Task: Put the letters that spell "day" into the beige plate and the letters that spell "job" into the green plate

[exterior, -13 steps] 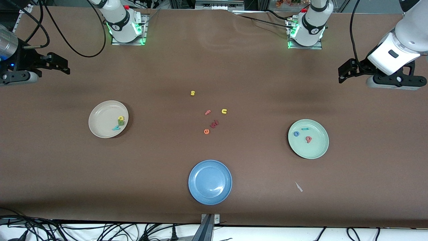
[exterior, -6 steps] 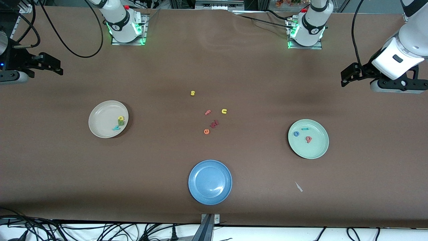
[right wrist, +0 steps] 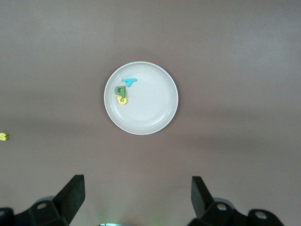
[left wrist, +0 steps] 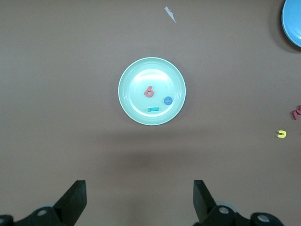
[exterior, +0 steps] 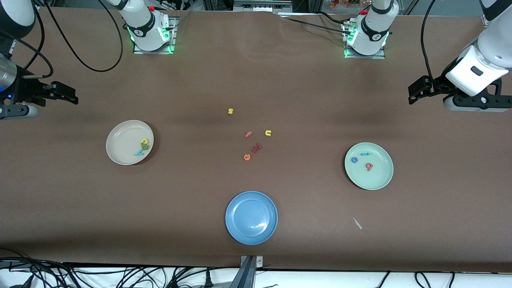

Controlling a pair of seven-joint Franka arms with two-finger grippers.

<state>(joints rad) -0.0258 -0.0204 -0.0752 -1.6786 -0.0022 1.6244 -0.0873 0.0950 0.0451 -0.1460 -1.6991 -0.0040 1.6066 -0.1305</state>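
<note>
The beige plate (exterior: 122,140) lies toward the right arm's end of the table and holds the yellow d (exterior: 145,141), green a (exterior: 144,147) and teal y (exterior: 139,152). The green plate (exterior: 376,176), toward the left arm's end, holds the teal j (exterior: 364,154), blue o (exterior: 354,160) and pinkish-red b (exterior: 369,166). My right gripper (exterior: 68,93) hangs open and empty over bare table at its end. My left gripper (exterior: 412,93) does the same at its own end. The left wrist view shows its gripper (left wrist: 139,184) above bare table short of the green plate (left wrist: 136,80). In the right wrist view the right gripper (right wrist: 136,179) is likewise short of the beige plate (right wrist: 150,103).
Loose letters lie mid-table: a yellow s (exterior: 230,111), pink f (exterior: 249,134), yellow u (exterior: 268,133), a dark red letter (exterior: 256,148) and an orange e (exterior: 247,157). An empty blue plate (exterior: 251,217) sits nearer the front camera. A white scrap (exterior: 357,223) lies beside it.
The right gripper has shifted slightly at its end of the table and the left gripper has edged a little outward. Plates and letters have not moved.
</note>
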